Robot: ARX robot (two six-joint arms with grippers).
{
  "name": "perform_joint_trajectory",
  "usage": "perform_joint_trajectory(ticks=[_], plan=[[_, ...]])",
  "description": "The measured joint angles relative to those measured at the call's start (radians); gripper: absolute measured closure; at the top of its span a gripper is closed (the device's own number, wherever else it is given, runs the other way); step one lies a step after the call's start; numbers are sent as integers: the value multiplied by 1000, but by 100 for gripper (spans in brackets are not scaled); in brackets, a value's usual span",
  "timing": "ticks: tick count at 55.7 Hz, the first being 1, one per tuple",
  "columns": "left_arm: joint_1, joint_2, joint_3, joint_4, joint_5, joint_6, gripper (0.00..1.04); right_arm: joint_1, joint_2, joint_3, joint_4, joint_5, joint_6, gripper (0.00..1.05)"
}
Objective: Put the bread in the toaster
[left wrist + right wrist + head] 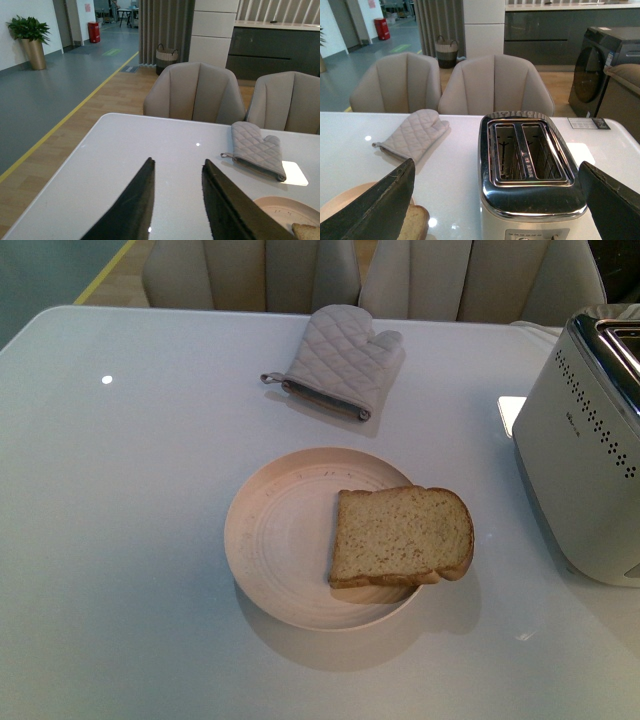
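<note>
**Table** (120, 540): white, glossy, carries every item below.

**Plate** (258, 540): round, cream, near the middle of the table.

**Bread** (402, 535): one tan slice with a darker crust. It lies flat on the right half of the plate. Its rounded top points right and overhangs the plate's right rim on the toaster's side. No gripper touches it.

**Toaster** (580, 470): boxy and silver-white, with rows of dark dots on its side. It stands upright at the right of the table, near the plate but apart from it. The right wrist view shows a chrome top with two long slots side by side and wire guides inside them.

**Oven mitt** (340, 360): quilted grey, flat on the table beyond the plate and apart from it. Its cuff faces near-left.

**Chairs** (250, 270): two, beige, at the table's far edge.

**Left gripper** (177, 162): hangs above the left part of the table. Its dark fingers are spread apart and hold nothing, and the mitt and the plate's rim lie off to its right.

**Right gripper** (496, 165): jaws wide apart and holding nothing. In its own view the toaster's top shows between the two fingers, and the bread's edge shows by the left-hand finger.
</note>
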Motion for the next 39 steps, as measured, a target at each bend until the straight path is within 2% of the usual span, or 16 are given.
perform_joint_trajectory(ticks=[19,21,26,29,32,39], plan=[[0,0,0,0,0,0,9,0,0,0,0,0,0,9],[0,0,0,0,0,2,6,0,0,0,0,0,0,9],[0,0,0,0,0,2,8,5,8,3,-13,19,11,9],[0,0,0,0,0,2,7,63,79,53,-155,170,95,9],[0,-1,0,0,0,2,7,110,158,73,-208,254,156,9],[0,-1,0,0,0,2,7,210,309,81,-122,309,228,9]])
